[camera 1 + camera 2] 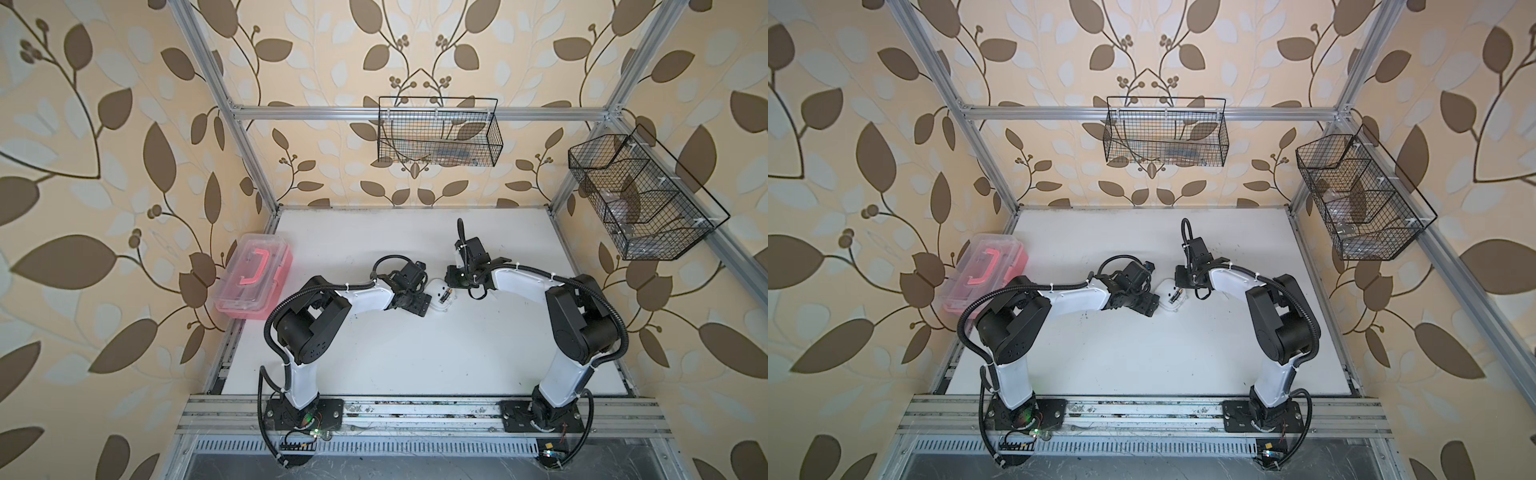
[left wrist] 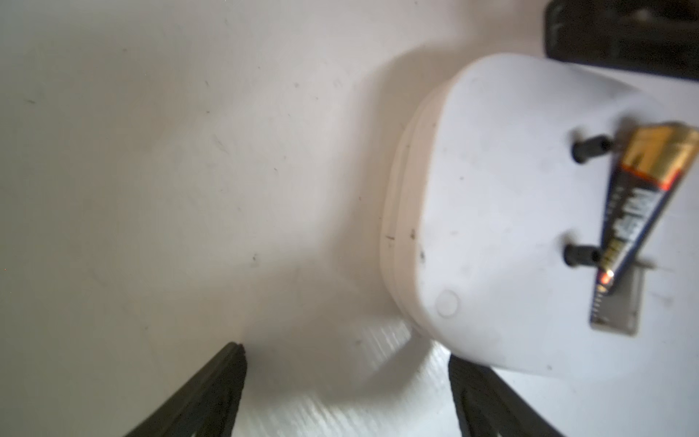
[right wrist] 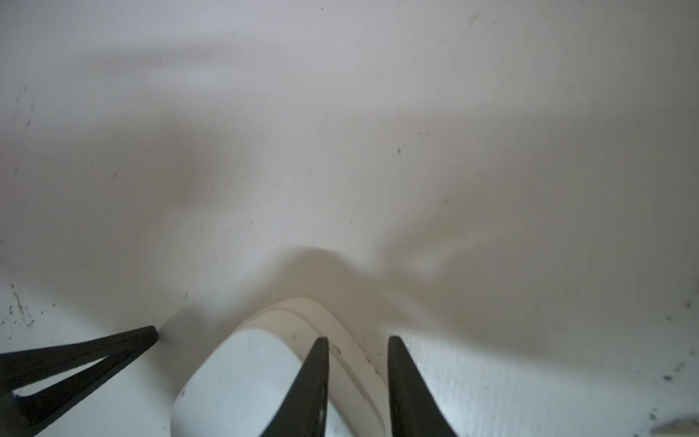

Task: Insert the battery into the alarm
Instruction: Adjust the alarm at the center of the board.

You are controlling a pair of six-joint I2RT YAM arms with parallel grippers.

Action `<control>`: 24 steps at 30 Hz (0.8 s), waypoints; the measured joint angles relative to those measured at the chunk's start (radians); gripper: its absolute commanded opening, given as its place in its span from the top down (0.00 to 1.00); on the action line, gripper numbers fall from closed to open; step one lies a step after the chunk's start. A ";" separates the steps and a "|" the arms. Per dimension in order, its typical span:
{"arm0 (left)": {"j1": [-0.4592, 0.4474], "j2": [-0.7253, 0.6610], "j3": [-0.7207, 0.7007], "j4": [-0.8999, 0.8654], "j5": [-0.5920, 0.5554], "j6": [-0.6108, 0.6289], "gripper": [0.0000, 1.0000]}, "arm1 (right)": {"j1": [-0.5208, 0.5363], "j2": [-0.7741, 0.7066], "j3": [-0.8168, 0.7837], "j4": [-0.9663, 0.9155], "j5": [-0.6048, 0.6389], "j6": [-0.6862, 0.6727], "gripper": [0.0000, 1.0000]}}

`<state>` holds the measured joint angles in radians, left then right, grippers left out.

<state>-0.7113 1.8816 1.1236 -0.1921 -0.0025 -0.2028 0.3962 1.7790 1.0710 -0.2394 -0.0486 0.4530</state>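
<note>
Shows battery (image 2: 643,204) askew on the face-down alarm (image 2: 491,227), just beside the wide-open left pincer (image 2: 346,353). No telling any grip by the narrow-set right pincer (image 3: 355,340) at its corner. Looks light, stiff, slick; best pinched mid-barrel.

The white table (image 1: 415,353) bears the alarm (image 1: 435,290), seemingly face down, and a pink-handled clear box (image 1: 253,282) at its edge

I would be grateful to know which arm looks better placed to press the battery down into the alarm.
Probably the left. The left fingers, open and empty, sit beside the alarm, with the seemingly tilted battery in their camera's view. The right fingers straddle the alarm's corner, perhaps steadying it.
</note>
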 measured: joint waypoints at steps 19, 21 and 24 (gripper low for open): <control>0.063 -0.112 -0.135 0.089 -0.002 -0.132 0.14 | 0.009 -0.201 -0.138 -0.058 0.004 0.021 0.44; 0.063 -0.157 -0.170 0.111 -0.002 -0.178 0.15 | 0.010 -0.244 -0.141 -0.051 0.001 0.004 0.44; 0.063 -0.198 -0.191 0.157 0.007 -0.259 0.16 | 0.027 -0.297 -0.157 -0.041 -0.006 -0.025 0.45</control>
<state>-0.6483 1.6840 0.9329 -0.0349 0.0044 -0.4614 0.4232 1.4822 0.9142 -0.2802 -0.0544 0.4282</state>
